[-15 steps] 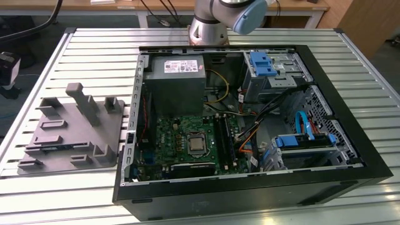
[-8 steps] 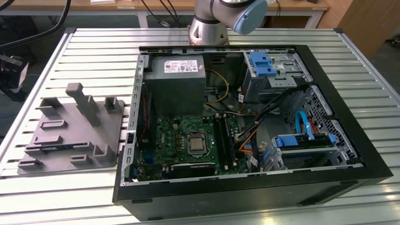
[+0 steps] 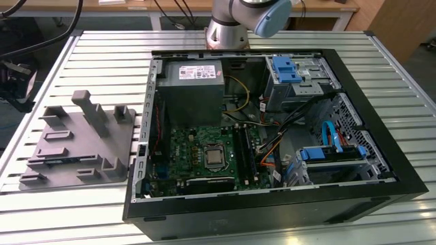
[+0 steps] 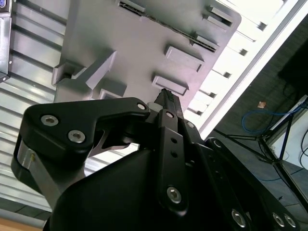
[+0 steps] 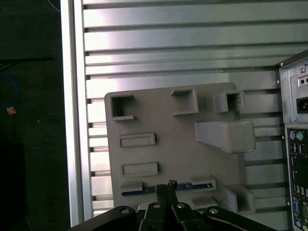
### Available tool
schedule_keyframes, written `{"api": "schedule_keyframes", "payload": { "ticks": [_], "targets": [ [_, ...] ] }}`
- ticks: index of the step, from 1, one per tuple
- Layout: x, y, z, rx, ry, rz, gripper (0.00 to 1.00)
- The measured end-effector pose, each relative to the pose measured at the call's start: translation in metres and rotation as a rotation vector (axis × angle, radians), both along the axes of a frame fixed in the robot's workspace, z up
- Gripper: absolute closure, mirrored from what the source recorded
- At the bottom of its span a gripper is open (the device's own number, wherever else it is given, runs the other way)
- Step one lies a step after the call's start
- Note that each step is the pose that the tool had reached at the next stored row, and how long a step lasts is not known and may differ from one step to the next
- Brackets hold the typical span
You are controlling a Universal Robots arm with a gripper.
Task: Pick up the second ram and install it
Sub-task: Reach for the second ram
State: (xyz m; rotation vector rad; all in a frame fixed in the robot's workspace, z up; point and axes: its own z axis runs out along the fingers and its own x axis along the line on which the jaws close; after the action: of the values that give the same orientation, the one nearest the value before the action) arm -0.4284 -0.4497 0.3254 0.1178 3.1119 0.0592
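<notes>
- The black metal claw (image 5: 166, 188) has its two fingers pressed together in the first wrist view, with nothing between them.
- It hangs above the grey moulded plastic tray with upright posts (image 5: 168, 134), clear of it, with its tips lined up over a long slot near the tray's edge.
- The second ram, a thin, long, dark green-blue memory stick (image 5: 197, 185), lies on edge in that slot.
- In the exterior view the tray (image 3: 68, 148) rests on the slatted metal table (image 3: 102, 56).
- An open black computer case (image 3: 272, 209) stands just beside the tray, on the exterior view's right.
</notes>
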Motion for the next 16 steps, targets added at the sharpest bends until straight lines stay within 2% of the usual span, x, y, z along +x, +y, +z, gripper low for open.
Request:
{"api": "schedule_keyframes", "payload": {
  "ticks": [16],
  "targets": [
    [0.0070, -0.0002, -0.0103, -0.0008, 0.0001, 0.000, 0.90]
  ]
}}
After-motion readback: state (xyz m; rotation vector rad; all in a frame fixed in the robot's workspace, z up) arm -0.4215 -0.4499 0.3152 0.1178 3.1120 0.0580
